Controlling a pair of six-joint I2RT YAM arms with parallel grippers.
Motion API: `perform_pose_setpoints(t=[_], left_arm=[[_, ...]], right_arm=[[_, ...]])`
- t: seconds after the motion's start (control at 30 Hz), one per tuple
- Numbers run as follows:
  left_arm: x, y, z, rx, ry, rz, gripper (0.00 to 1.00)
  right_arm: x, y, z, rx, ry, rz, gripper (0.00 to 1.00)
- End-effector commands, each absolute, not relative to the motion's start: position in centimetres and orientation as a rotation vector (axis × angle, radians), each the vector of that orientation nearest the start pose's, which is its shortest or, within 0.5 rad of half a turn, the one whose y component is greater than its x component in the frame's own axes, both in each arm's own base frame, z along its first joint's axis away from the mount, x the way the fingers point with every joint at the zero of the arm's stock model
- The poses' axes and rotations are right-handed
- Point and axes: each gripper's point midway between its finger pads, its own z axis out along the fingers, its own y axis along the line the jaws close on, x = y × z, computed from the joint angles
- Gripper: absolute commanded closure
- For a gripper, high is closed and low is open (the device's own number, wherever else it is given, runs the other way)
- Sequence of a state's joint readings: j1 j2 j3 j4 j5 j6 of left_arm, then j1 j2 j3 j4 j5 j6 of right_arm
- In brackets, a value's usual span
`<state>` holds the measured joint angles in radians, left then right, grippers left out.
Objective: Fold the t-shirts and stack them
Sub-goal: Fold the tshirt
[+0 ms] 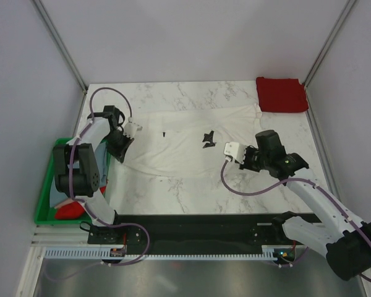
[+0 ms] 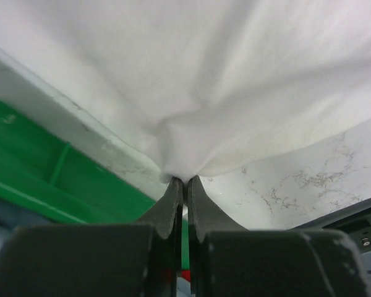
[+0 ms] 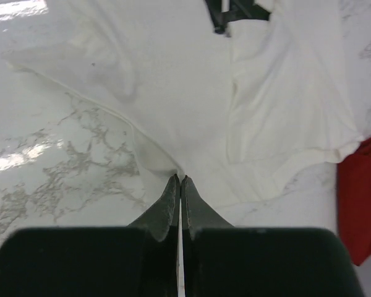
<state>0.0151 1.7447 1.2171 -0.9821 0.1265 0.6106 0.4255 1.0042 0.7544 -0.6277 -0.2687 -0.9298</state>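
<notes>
A large white t-shirt with a small black chest print lies spread across the marble table. My left gripper is shut on its left edge; in the left wrist view the cloth bunches at the fingertips of that gripper and is lifted off the table. My right gripper is shut on the shirt's right edge; the right wrist view shows this gripper pinching the white cloth. A folded dark red t-shirt lies at the far right corner and shows in the right wrist view.
A green plastic crate stands off the table's left edge, with something red and light blue inside; the crate shows in the left wrist view. White walls and frame posts enclose the table.
</notes>
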Motion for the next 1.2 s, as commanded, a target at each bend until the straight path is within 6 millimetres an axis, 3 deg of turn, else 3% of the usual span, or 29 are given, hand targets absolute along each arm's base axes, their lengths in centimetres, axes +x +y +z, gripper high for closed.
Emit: perform_pose_setpoints(t=[0.0,0.07,0.23,0.37,0.5,0.67,0.93,1.17], left_arm=[[30.9,-0.4,8.0,0.834,2.84,-0.185,0.98],[31.4,-0.5,8.5,0.833,2.833,-0.192,0.98],[33.2,-0.3,9.5,0.812,2.817,-0.165,0.98],[35.6,-0.1,10.3,0.79,2.813,-0.141,0.98],[37.2,0.2,10.7,0.767,2.823,-0.115,0.98],[38.9,0.7,11.2,0.74,2.823,-0.077,0.98],[41.1,0.6,9.7,0.71,2.849,-0.088,0.98],[42.3,0.8,8.1,0.68,2.881,-0.086,0.98]], right_arm=[[27.6,12.1,16.7,-1.44,1.8,-0.003,1.0],[29.4,11.4,18.7,-1.367,1.804,-0.05,1.0],[32.9,9.3,21.5,-1.233,1.817,-0.137,1.0],[36.0,8.3,22.2,-1.138,1.833,-0.16,1.0],[38.6,8.1,22.5,-1.07,1.839,-0.159,1.0],[41.7,8.4,21.3,-1.03,1.858,-0.143,1.0],[46.4,7.6,20.5,-1.001,1.884,-0.154,1.0],[49.0,7.3,19.7,-0.989,1.904,-0.168,1.0]])
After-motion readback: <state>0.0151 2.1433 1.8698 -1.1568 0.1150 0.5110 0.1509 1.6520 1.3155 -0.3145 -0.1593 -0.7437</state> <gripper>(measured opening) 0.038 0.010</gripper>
